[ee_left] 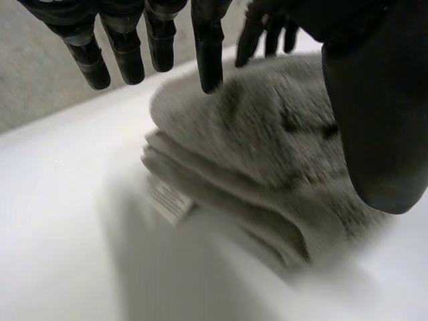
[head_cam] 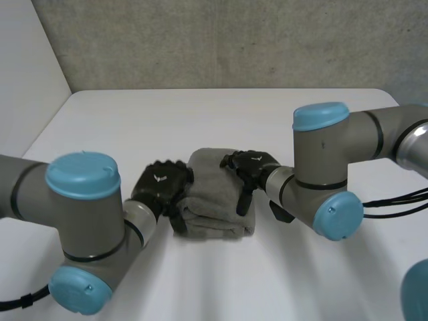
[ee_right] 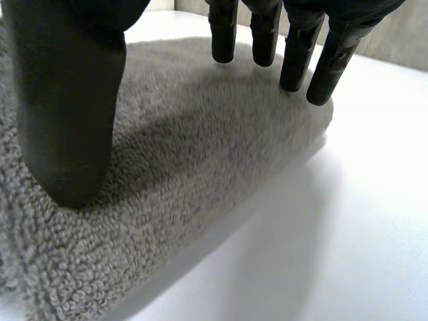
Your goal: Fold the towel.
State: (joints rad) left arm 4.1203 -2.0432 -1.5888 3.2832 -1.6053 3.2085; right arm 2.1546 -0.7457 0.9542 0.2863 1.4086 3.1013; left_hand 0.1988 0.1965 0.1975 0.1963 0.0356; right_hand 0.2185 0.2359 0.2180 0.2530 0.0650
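A grey towel (head_cam: 214, 197) lies folded into a thick stack in the middle of the white table (head_cam: 221, 127). My left hand (head_cam: 159, 187) is open at the stack's left edge, its straight fingers (ee_left: 208, 53) just above the towel (ee_left: 267, 140) and its thumb (ee_left: 381, 120) over the top layer. My right hand (head_cam: 251, 167) is open over the stack's right side. Its fingers (ee_right: 294, 60) hang straight above the towel (ee_right: 200, 167), and its thumb (ee_right: 70, 114) rests on the pile. A white label (ee_left: 170, 200) sticks out from the stack's layered edge.
A grey wall (head_cam: 234, 40) runs behind the table's far edge. Bare tabletop lies in front of the towel and behind it. Both forearms reach in from the left and right sides.
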